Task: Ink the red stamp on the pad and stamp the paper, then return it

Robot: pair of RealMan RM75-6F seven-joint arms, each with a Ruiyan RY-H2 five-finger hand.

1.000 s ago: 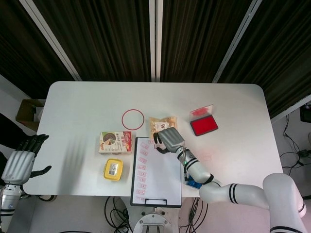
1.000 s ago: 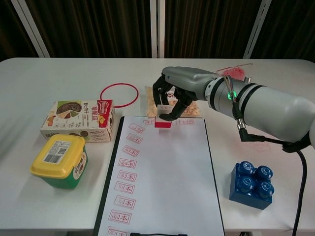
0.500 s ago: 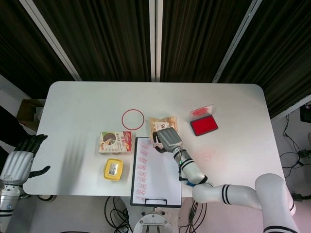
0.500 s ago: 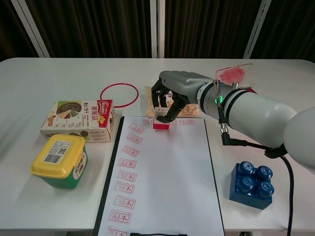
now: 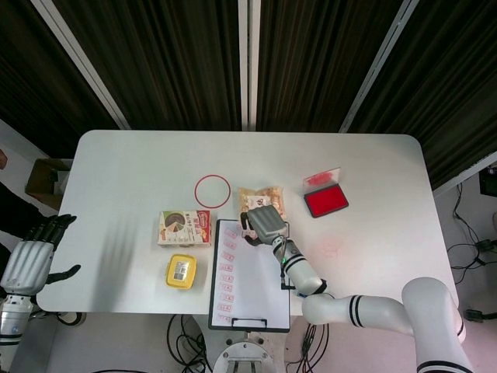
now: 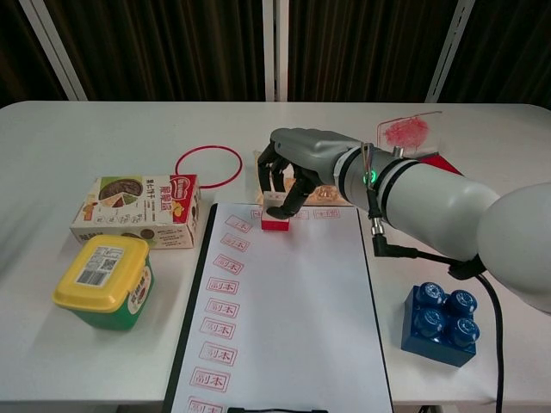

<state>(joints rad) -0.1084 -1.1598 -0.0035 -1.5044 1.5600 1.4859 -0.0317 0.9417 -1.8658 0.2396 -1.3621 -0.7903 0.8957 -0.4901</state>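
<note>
grey right hand [image 6: 297, 163]; glossy white arm, black bands, green light.

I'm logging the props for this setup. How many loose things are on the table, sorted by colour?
Red: 3, stamp, ink pad, ring
Yellow: 1, tub
Blue: 1, brick
White: 1, paper
Mixed print: 2, box, snack bag
Total: 8
</note>
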